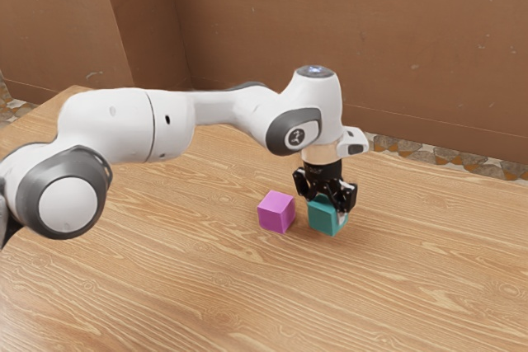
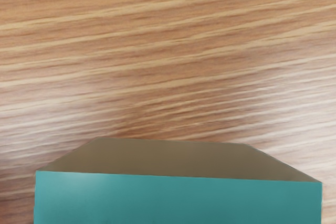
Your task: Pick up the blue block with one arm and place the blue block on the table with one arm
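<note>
The pincer [image 1: 327,207] is down around the upper part of the blue block [image 1: 322,218], which looks teal in this light; I cannot tell from here whether it has closed on the block or is yet to do so. In the wrist view the block lies right under the hand, its top face near the camera and one shaded side dropping toward the wood. It looks level, at or very near the counter [image 1: 190,286], though whether its base touches the wood I cannot tell.

Just beside it, toward the exterior view's left, sits the pink block [image 1: 275,212], a gap between the two. The white arm [image 1: 219,108] reaches in over both from that same side, with the brown wall [image 1: 330,22] behind.

I judge the step in hand to be the pick-up. The next move calls for a firm, centred hold, then a straight lift, keeping away from the pink neighbour, before the block is set down flat on bare wood and let go.
</note>
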Controlling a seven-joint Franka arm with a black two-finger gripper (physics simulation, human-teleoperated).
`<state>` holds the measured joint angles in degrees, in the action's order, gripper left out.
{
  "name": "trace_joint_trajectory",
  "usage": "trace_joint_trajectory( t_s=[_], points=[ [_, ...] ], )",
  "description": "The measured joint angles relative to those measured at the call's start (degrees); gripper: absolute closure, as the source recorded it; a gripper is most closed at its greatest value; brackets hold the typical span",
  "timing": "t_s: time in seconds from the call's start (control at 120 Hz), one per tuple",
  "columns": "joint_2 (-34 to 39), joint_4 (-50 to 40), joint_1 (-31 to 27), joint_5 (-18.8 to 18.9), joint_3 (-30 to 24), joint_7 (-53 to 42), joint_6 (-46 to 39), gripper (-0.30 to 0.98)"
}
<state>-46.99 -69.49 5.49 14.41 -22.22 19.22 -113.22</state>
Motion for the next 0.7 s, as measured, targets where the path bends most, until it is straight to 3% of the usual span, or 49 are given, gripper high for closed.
trace_joint_trajectory(
  t_s=[0.125,0.267,0.442,0.525,0.7],
  points=[
    [-0.2,-0.4,0.0,0.5,0.0,0.9,-1.0,0.30],
    [-0.2,-0.6,0.0,0.6,0.0,1.5,-1.6,0.16],
    [1.6,0.1,0.0,-0.7,1.1,2.1,-0.3,0.07],
    [11.9,-2.7,0.0,-7.2,6.1,2.2,3.3,0.05],
    [40.0,-23.9,-2.0,-18.6,19.0,-0.2,9.5,0.02]
  ],
)
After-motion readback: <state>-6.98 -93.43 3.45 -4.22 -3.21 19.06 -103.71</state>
